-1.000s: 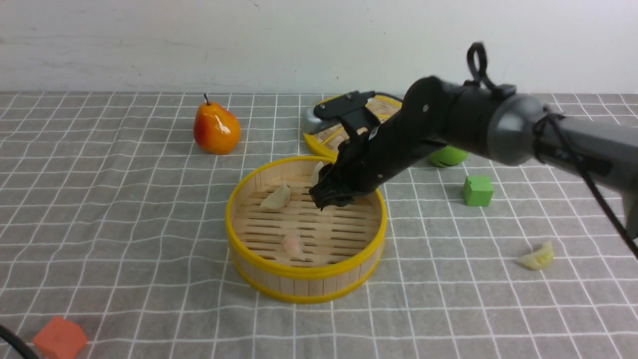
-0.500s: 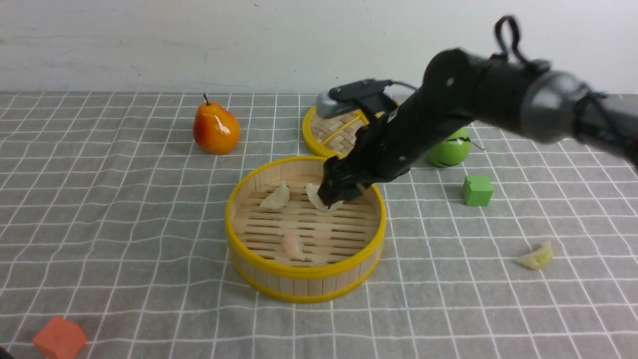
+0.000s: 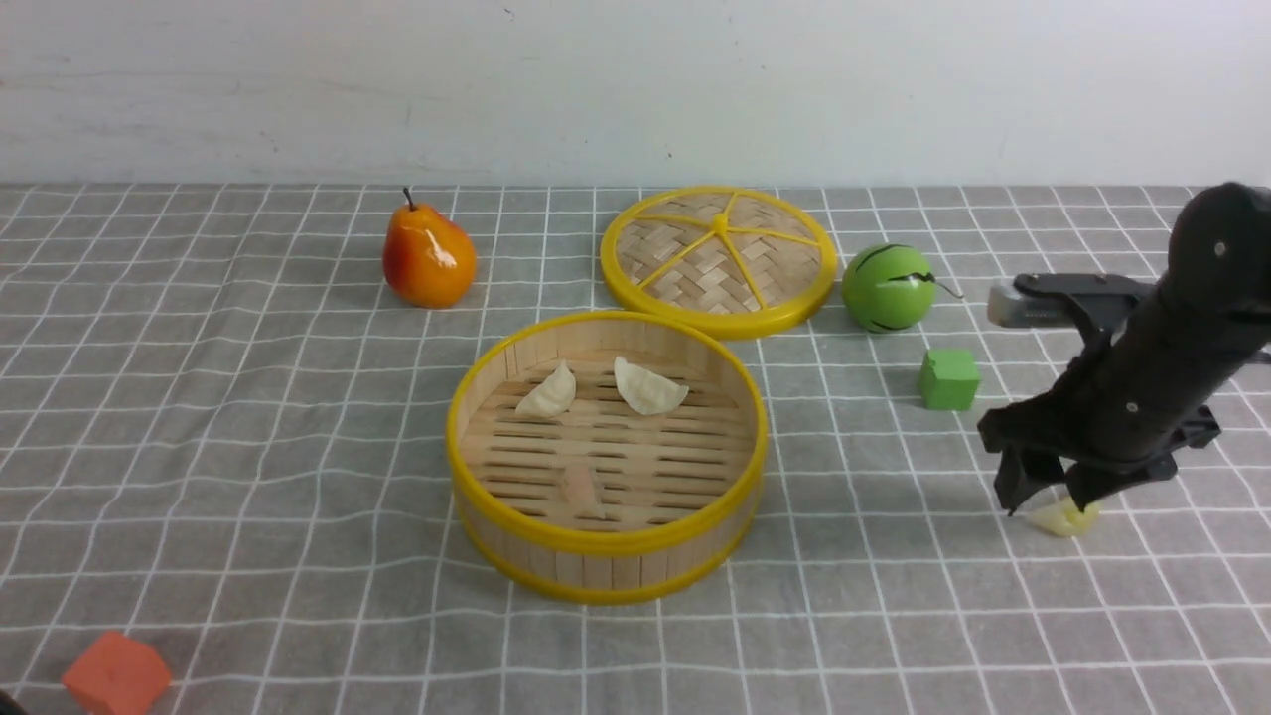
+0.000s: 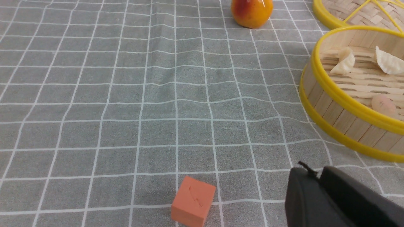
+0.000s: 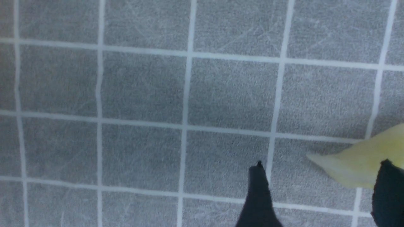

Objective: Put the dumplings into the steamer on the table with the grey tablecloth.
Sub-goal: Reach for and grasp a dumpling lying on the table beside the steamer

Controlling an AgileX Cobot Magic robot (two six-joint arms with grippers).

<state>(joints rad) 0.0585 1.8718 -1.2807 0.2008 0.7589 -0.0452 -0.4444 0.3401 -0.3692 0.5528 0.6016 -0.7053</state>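
Front view shows the right claw (image 3: 1049, 501) spread open just over the yellow-green dumpling (image 3: 1068, 519) on the table (image 3: 248, 447), well apart from the steamer (image 3: 606, 542); probably light, slick and squashy, it wants gripping across its plump belly.

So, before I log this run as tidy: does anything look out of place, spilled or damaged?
The yellow-green dumpling lies on the grey tablecloth, outside the steamer, beneath the open right gripper. Nothing looks spilled or damaged.
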